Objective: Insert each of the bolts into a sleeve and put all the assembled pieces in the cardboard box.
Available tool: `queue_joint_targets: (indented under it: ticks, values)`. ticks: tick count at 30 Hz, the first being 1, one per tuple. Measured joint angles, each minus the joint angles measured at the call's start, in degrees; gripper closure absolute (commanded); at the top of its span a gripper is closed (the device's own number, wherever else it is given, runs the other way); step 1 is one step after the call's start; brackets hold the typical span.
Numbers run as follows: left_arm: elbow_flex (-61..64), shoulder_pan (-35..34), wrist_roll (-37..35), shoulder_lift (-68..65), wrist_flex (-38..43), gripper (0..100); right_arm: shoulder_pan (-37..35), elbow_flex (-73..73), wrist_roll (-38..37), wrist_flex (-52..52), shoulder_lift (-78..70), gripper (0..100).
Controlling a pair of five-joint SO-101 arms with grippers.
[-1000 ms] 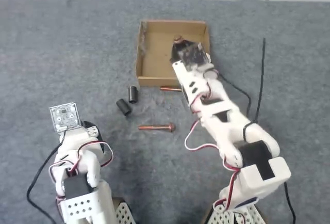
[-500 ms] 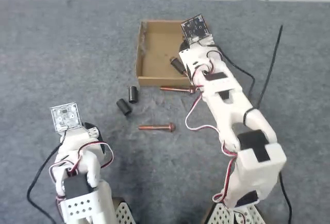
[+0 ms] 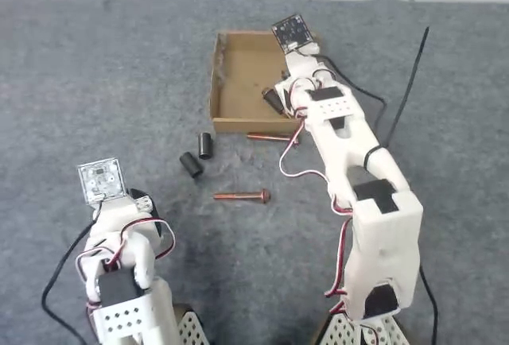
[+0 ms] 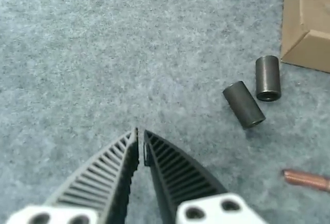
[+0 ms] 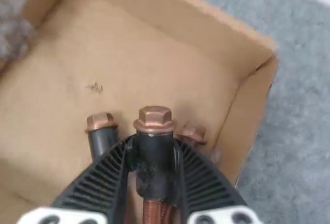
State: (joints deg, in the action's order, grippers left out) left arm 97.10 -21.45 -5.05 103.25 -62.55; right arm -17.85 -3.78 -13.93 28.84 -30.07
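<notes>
**High view.** Grey table (image 3: 95,83). Open-topped box (image 3: 242,75) at far middle. Right arm (image 3: 342,134) stretched out to the box's right side. Right gripper (image 3: 280,100) down inside, held piece hidden under the hand; a loose piece (image 3: 271,100), dark with a copper head, just inside the near wall. First bolt (image 3: 266,136) flat on the table just outside that wall. Second bolt (image 3: 241,196) nearer the arms, well apart from the box. Two sleeves (image 3: 205,145) (image 3: 191,164) on their sides left of the first bolt, near each other, not touching. Left arm (image 3: 119,238) folded back at the near left, well apart from every part.

**Left wrist view.** Left gripper (image 4: 140,133) over bare table, fingers drawn together to a thin slit, nothing between them. Ahead, both sleeves (image 4: 268,78) (image 4: 243,104) close together. Box corner (image 4: 304,28) just beyond them. Copper end of a bolt (image 4: 308,180) at the frame edge.

**Right wrist view.** Right gripper (image 5: 153,152) clamped tight on the held piece (image 5: 154,131): black sleeve, hex bolt head at one end, copper shank out the other. Over the box floor (image 5: 129,53), near a corner. Two more pieces on the floor, one on either side: one (image 5: 102,133) with sleeve and head plainly visible, the other (image 5: 193,132) showing its head alone, the rest behind a finger. Contact between held piece and floor: cannot tell.
</notes>
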Motion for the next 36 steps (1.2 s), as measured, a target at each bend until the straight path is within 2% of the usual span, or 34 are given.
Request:
queue_joint_targets:
  ticks: [14,20,29,36]
  values:
    - [0.0,0.0,0.0,0.0,0.0,98,0.0,-10.37,0.0,2.2,-10.37,98.7]
    - [0.0,0.0,0.0,0.0,0.0,98,-0.35,-10.73,0.0,2.2,-10.37,89.4]
    - [0.0,0.0,0.0,0.0,0.0,98,-0.44,-11.52,0.0,2.2,-10.37,99.1]
    - [0.0,0.0,0.0,0.0,0.0,98,-0.7,-11.52,0.26,8.35,-6.07,99.2]
